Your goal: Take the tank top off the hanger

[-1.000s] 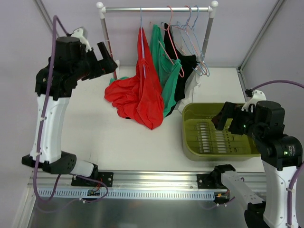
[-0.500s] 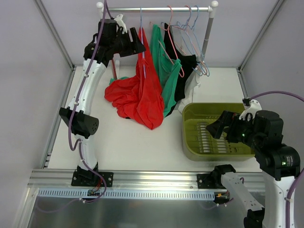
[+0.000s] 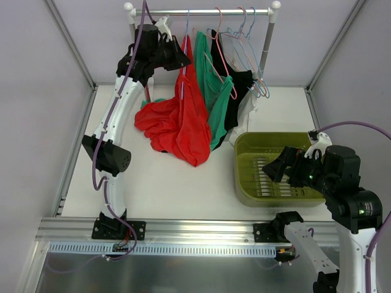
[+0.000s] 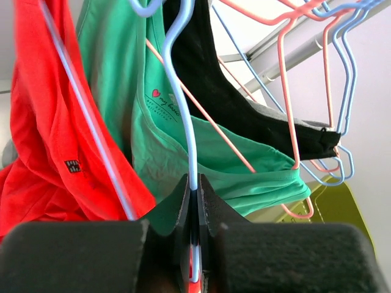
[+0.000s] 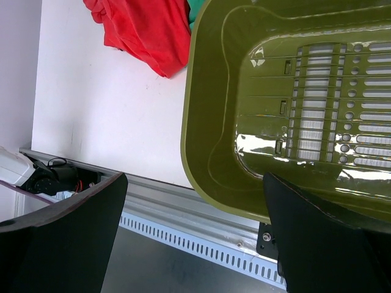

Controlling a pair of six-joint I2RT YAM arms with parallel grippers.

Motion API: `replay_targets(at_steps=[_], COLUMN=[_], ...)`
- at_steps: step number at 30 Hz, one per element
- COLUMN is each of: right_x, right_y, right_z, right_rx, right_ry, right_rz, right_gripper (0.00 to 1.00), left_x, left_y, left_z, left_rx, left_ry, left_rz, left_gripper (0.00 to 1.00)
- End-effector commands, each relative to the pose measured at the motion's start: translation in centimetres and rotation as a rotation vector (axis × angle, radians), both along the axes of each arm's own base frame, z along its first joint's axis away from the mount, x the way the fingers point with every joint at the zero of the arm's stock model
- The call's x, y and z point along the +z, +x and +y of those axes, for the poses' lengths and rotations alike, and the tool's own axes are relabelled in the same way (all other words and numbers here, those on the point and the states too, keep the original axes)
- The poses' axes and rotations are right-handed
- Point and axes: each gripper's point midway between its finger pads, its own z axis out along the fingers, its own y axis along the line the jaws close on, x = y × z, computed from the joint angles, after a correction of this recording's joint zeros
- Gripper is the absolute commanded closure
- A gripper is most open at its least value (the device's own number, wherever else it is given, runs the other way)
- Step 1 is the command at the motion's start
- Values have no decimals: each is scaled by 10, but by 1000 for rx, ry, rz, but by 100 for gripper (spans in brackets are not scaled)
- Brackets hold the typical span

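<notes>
Holding the hanger (image 4: 181, 110) stem clamped in your left tool (image 4: 194, 201), lift its hook clear of the rail (image 3: 232, 11) before stripping the tank top (image 4: 43, 140); your right tool (image 5: 195, 183) hangs spread.

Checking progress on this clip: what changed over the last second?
The left gripper swung from the left side up to the rail and closed on the hanger, nudging its hook rightward. The tank top stays draped; the right gripper barely moved, open over the basket.
</notes>
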Motion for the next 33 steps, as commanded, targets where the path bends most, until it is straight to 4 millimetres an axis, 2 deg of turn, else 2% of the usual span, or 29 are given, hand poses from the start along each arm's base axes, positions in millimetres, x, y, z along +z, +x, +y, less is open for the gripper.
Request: replay_targets(at_steps=[1,7,10,13,18,19,20,24,25,27,28,30,31,33], right_x=[5,4,3,4,8,8,9,10,12,18,21,33,38,50], right_y=[0,0,0,0,-1,-1,-1,-2,-2,-2,-3,-7,-8,-10], right_z=[6,7,7,7,8,8,8,10,11,17,20,31,36,46], right_rx=[29,37,37,38,48,49,51,79,90,129,155,230,264,330], right_ry=[21,22,20,21,25,24,23,16,21,35,41,79,89,122], right_rz=[-17,-12,-12,-14,-31,-34,-39,-53,-61,-84,-98,-148,-171,-216], right_gripper=[1,1,1,0,1,0,1,0,0,0,1,0,1,1], left_x=[54,84,107,116,113,100,112,111,112,114,118,120,123,127], left_y=[-10,-30,-51,-65,-100,-104,-122,-167,-188,-211,-236,-260,-286,-310], left_z=[4,19,29,32,42,43,49,57,60,64,70,75,81,87], left_rx=[18,62,74,66,53,54,48,-1,-29,-62,-87,-115,-139,-163], left_ry=[-46,-51,-68,-82,-85,-75,-88,-100,-108,-103,-111,-109,-120,-128], left_rz=[-138,-191,-227,-236,-209,-176,-201,-201,-214,-240,-267,-307,-338,-380], left_gripper=[100,100,100,100,100,100,100,100,100,100,100,100,100,100])
